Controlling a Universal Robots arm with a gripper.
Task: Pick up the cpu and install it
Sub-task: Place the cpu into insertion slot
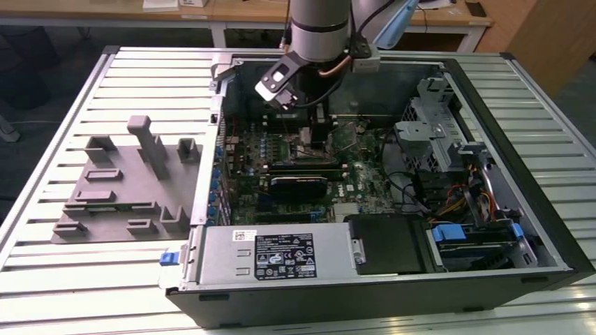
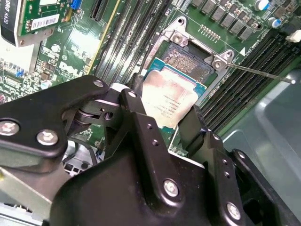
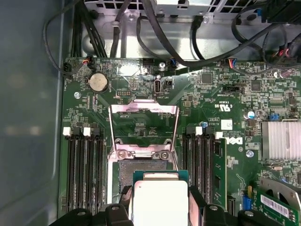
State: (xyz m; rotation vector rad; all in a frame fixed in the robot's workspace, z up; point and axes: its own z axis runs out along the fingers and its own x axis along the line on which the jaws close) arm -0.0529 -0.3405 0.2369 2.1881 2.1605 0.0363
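In both wrist views the cpu (image 2: 170,101) (image 3: 160,201), a flat square chip with a shiny silver top and a green rim, sits between two black fingers (image 2: 135,92). My gripper (image 2: 164,107) (image 3: 160,200) is shut on it. The chip hangs just above the open socket (image 3: 141,168) on the green motherboard and covers part of it. The socket's metal load plate (image 3: 143,123) stands raised and its thin lever (image 2: 263,74) is swung out. In the exterior view the gripper (image 1: 309,129) reaches down into the open computer case (image 1: 549,230), over the middle of the board.
Black memory slots (image 3: 82,169) flank the socket on both sides. Cables (image 3: 197,52) run along the case wall beyond the board, and a finned heatsink (image 3: 281,140) stands nearby. Outside the case, a grey fixture tray (image 1: 121,188) lies at the exterior view's left on the slatted table (image 1: 56,279).
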